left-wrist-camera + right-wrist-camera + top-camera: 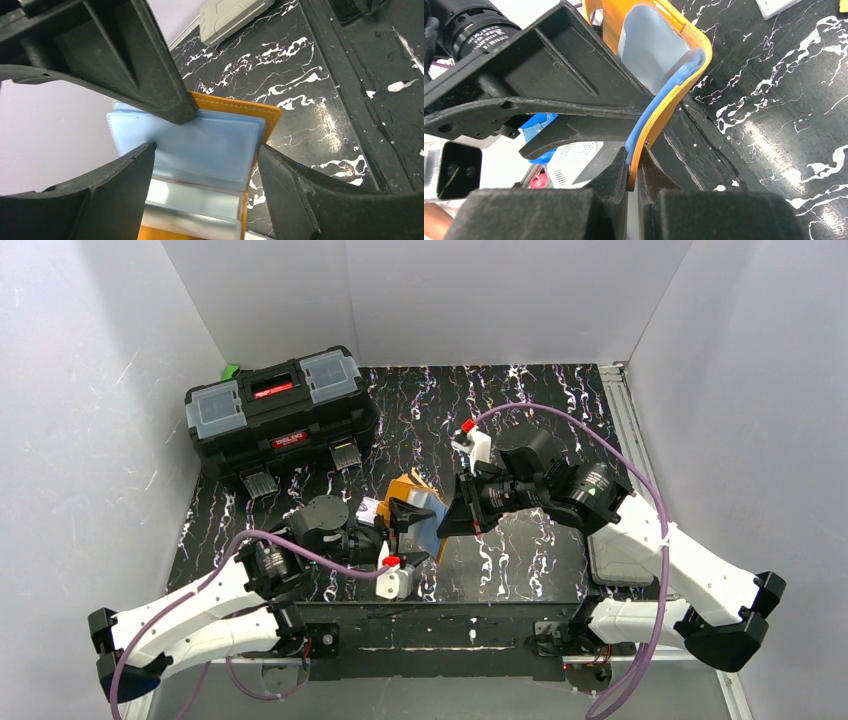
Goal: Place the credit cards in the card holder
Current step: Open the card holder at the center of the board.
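The orange card holder (418, 502) is held off the table between both grippers, open, with its clear bluish sleeves (200, 145) showing. My left gripper (403, 518) spans the holder's width; in the left wrist view its gripper (205, 150) has a finger touching each side edge. My right gripper (452, 512) is shut on the edge of the holder's orange cover (659, 115), and in the right wrist view the gripper (634, 172) pinches it tightly. One pale credit card (776, 6) lies on the table beyond. Other cards are hidden.
A big black toolbox (280, 410) stands at the back left. A grey flat tray (620, 560) lies by the right arm and also shows in the left wrist view (230, 17). The table (520, 400) is black marble-patterned, with white walls around.
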You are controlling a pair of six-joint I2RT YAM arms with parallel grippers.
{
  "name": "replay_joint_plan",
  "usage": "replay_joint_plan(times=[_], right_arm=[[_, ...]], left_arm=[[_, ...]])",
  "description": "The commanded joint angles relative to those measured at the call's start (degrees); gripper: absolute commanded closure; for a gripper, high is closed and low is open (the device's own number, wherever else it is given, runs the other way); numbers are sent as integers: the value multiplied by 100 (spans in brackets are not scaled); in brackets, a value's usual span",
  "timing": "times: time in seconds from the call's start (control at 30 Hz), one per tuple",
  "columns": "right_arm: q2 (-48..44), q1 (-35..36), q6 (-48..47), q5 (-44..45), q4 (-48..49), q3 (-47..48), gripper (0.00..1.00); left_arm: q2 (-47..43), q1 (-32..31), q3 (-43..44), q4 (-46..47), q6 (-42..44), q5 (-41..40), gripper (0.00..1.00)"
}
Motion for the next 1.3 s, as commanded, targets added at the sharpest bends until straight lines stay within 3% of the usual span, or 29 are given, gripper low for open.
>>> replay_joint_plan(times=[0.0, 0.47, 0.6, 1.27], right_arm=[[25, 41, 93, -229, 499, -14, 99], [-43, 38, -42, -141, 289, -103, 99], [-67, 34, -107, -91, 186, -102, 99], [-131, 36, -246, 46, 109, -189, 99]], left_arm=[[64, -31, 246, 346, -389, -47, 28], [-38, -31, 359, -27, -314, -51, 48], [-69, -31, 397, -158, -245, -14, 58], [-161, -33, 551, -632, -88, 54, 61]])
